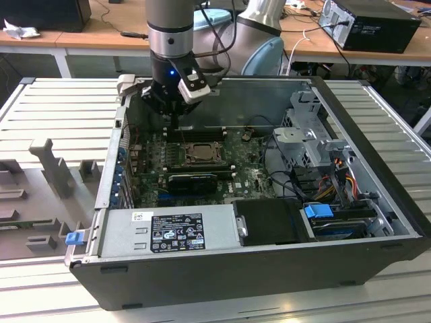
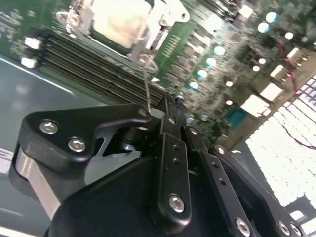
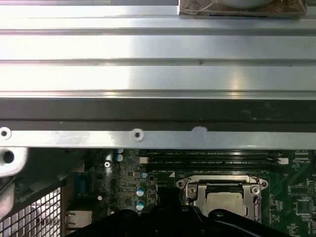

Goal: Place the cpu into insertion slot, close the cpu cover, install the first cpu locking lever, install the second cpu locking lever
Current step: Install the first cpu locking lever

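**Gripper down at the socket's far edge**

The gripper [image 1: 172, 120] is hanging inside the open computer case [image 1: 269, 272], just over the far side of the insertion slot [image 1: 186, 153], toward the exterior view's left. In the second wrist view its fingers [image 2: 173, 143] are pressing together. Their tips are meeting a thin wire locking lever [image 2: 146, 86] near the memory slots [image 2: 84, 61]; they are not pinching it. The cpu [image 2: 121, 19] is sitting in the slot, pale and flat, and the cpu cover [image 3: 222, 179] is lying down around it. The case is resting on a ribbed tabletop [image 1: 60, 101].
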`<state>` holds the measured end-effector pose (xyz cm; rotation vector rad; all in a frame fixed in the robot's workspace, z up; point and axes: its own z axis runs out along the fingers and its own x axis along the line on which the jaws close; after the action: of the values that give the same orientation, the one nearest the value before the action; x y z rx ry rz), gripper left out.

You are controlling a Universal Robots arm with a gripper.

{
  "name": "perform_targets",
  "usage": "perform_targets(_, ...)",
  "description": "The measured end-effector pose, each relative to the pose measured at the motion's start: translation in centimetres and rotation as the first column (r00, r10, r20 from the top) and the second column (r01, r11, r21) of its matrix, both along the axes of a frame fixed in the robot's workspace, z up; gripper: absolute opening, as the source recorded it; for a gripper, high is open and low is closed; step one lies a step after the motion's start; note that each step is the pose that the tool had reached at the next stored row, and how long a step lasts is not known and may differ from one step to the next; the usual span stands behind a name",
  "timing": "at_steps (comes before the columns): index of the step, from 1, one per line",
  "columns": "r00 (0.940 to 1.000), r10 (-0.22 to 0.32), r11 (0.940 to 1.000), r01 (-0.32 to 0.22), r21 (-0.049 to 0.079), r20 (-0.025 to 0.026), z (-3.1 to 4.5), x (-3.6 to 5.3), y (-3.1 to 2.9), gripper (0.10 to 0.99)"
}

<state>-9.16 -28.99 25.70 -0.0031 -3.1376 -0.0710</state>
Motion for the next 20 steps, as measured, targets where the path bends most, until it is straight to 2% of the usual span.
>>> perform_targets(3,1.0,0.001,1.0,-0.001,0.0,0.0001,-0.08,1.2,0.06,0.106)
perform_targets(4,1.0,0.002,1.0,-0.002,0.0,0.0,-0.19,2.05,0.06,0.106)
perform_targets(7,1.0,0.002,1.0,-0.002,0.0,0.0,-0.43,3.72,0.06,0.106)
perform_targets(10,1.0,0.003,1.0,-0.003,0.0,-0.0002,-0.53,4.98,0.06,0.106)
perform_targets(11,1.0,0.003,1.0,-0.003,0.003,0.0001,-0.53,5.06,0.05,0.106)
perform_targets(13,1.0,0.003,0.9996,-0.003,0.029,0.0004,-0.54,5.08,0.06,0.106)
perform_targets(14,1.0,0.003,0.9994,-0.003,0.035,0.0035,-0.55,5.08,0.05,0.106)
perform_targets(15,0.9998,0.003,0.9994,-0.003,0.035,0.0185,-0.56,5.07,0.05,0.106)
perform_targets(16,0.9996,0.003,0.9994,-0.004,0.035,0.029,-0.57,5.06,0.05,0.106)
perform_targets(17,0.9991,0.004,0.9994,-0.005,0.035,0.0422,-0.66,5.05,0.08,0.106)
perform_targets(20,0.9991,0.007,0.9991,-0.008,0.041,0.0429,-0.97,5.05,0.13,0.106)
